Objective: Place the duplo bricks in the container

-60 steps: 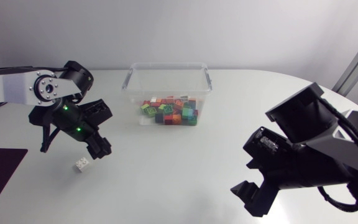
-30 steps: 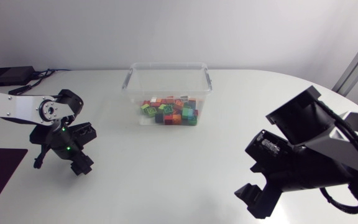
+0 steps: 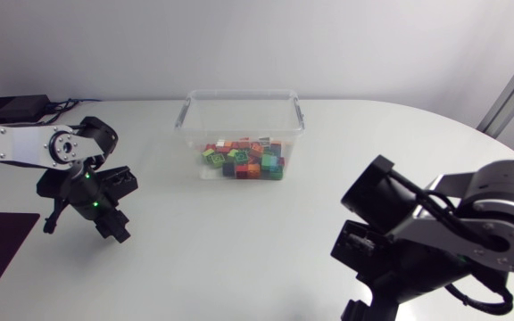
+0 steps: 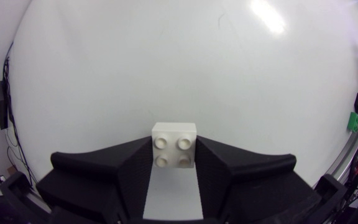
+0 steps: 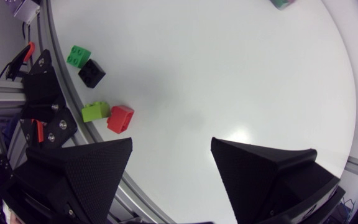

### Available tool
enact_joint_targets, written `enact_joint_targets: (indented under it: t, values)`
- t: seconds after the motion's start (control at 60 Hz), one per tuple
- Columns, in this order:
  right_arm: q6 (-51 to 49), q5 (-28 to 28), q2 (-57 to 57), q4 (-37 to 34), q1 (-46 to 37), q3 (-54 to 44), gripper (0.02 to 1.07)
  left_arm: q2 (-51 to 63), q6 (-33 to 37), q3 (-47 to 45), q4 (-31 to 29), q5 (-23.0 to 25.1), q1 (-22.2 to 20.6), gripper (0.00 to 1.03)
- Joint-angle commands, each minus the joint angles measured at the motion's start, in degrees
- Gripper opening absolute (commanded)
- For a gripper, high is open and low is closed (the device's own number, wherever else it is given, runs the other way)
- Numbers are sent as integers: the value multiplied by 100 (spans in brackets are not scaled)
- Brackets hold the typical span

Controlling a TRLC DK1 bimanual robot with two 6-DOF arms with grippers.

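**Plastic in the grip: white brick clamped by the left gripper**

**Head view.** The clear container stands at twelve o'clock on the table, with a heap of coloured bricks inside it. The left gripper hangs at about nine o'clock, well apart from the container, and it hides its load from above. The right arm sits at about four o'clock.

**Left wrist view.** The white brick sits studs-up between the two black fingers. Each finger presses a flat side wall, so the claw is clamped on the brick from two sides. Bare table lies ahead of it.

**Right wrist view.** The right gripper has its fingers wide apart with nothing between them. Near the table's edge ahead of it lie a green brick, a black brick, a lime brick and a red brick. The lime and red ones are touching or nearly so.

**Handling.** The brick is probably light, rigid and hard to damage. Its smooth walls may slip under a skewed pinch. The best hold is likely the one shown: two opposite flat walls, centred, below the studs.
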Motion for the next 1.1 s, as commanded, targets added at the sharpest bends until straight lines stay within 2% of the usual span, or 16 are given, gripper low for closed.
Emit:
enact_joint_targets:
  t: [0.0, 0.083, 0.383, 0.467, 0.55, 0.617, 0.767, 1.0, 1.033, 1.067, 1.083]
  values:
    - [198, -38, 379, -101, 308, 261, 93, -365, 20, 277, -170, 50, -153, 12]
    - [435, -99, 897, -92, 536, 437, 93, -506, -94, 585, -433, 226, -215, 12]
    - [822, -609, 2418, -13, 923, 902, 92, -1069, -762, 1279, -653, 709, -434, 12]
    - [822, -732, 2638, -4, 941, 955, 87, -1262, -859, 1385, -670, 841, -452, 12]
    - [839, -767, 2805, -4, 949, 955, 87, -1420, -999, 1543, -688, 1026, -469, 12]
    - [848, -811, 2919, 5, 941, 938, 79, -1517, -1175, 1789, -670, 1201, -496, 12]
    - [848, -873, 3253, 31, 967, 920, 78, -1499, -1588, 2352, -600, 1456, -636, 12]
    - [848, -873, 3745, 374, 967, 788, 49, -1446, -1913, 2615, -170, 1456, -935, 12]
    - [848, -864, 3789, 471, 976, 753, 41, -1429, -1992, 2651, -46, 1465, -970, 12]
    - [848, -855, 3807, 567, 949, 727, 28, -1376, -2027, 2668, 50, 1491, -1023, 12]
    - [848, -855, 3798, 576, 932, 718, 27, -1367, -2036, 2677, 77, 1491, -1032, 12]
